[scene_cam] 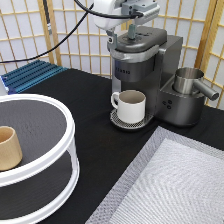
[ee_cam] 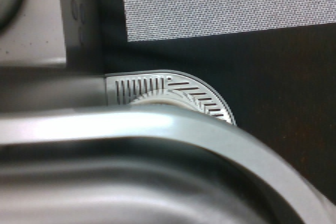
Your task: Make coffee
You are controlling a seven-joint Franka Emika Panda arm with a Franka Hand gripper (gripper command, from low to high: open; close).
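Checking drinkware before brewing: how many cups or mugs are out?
2. White mug on the coffee machine's drip tray; tan cup on the round shelf, exterior view's left. None seems hidden.

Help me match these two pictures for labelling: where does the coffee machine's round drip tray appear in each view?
Exterior view: the drip tray sits at the coffee machine's base near the picture's centre, under the white mug; the tool is above, on the machine's lid.
Wrist view: the drip tray shows as a slotted arc mid-picture, past the machine's grey lid.
Shared landmark: the grey mesh mat.
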